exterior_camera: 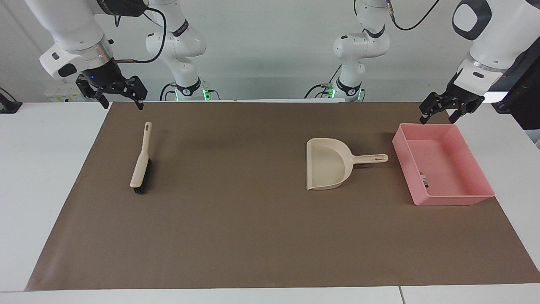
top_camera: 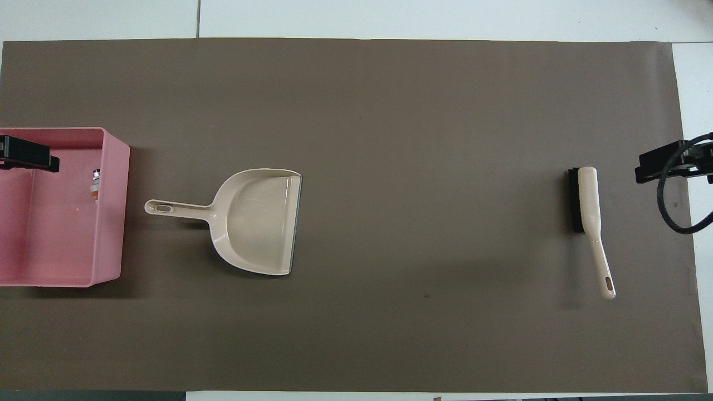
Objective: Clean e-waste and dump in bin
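Note:
The pink bin [exterior_camera: 460,196] stands on the brown mat at the left arm's end and also shows in the overhead view [top_camera: 114,211]. The e-waste [exterior_camera: 424,180], a few tiny bits, one white-grey with orange and one black, lies inside the bin against a wall [top_camera: 95,185]. My left gripper [exterior_camera: 438,118] hangs open and empty above the bin's end farthest from the robots; one of its fingers [top_camera: 30,159] shows in the overhead view. My right gripper [exterior_camera: 121,102] hangs open and empty above the mat's edge, near the brush's bristle end.
A beige dustpan [exterior_camera: 327,169] [top_camera: 256,220] lies empty on the mat beside the bin, its handle pointing at the bin. A beige brush with black bristles [exterior_camera: 141,162] lies at the right arm's end [top_camera: 589,209]. A tiny dark speck [top_camera: 427,295] marks the mat.

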Robot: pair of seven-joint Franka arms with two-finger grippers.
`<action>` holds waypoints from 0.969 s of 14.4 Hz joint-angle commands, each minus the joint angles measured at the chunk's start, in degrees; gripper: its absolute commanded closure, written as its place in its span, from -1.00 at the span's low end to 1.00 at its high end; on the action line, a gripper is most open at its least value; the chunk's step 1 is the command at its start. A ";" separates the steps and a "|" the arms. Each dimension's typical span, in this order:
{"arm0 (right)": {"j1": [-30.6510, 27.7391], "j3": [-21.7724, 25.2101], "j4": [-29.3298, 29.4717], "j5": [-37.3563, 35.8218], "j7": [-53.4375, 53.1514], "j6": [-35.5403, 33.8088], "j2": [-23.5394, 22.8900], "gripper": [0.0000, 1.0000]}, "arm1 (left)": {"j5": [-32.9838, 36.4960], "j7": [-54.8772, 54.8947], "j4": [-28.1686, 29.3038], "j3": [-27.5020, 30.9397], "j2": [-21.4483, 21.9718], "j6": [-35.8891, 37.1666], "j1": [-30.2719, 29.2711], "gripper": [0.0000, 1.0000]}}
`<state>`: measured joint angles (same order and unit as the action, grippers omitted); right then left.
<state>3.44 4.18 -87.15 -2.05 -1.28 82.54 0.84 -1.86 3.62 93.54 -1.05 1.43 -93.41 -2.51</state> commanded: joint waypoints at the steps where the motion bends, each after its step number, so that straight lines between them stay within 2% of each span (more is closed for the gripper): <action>1: -0.45 -0.31 -1.53 0.03 1.02 0.95 1.18 -1.00 | -0.08 -0.28 2.17 0.00 1.91 0.32 -0.30 -0.97; 14: -0.54 -0.31 -1.71 1.26 0.58 1.57 1.18 -1.00 | 1.16 -0.63 2.17 -0.09 2.00 1.47 -0.30 -0.97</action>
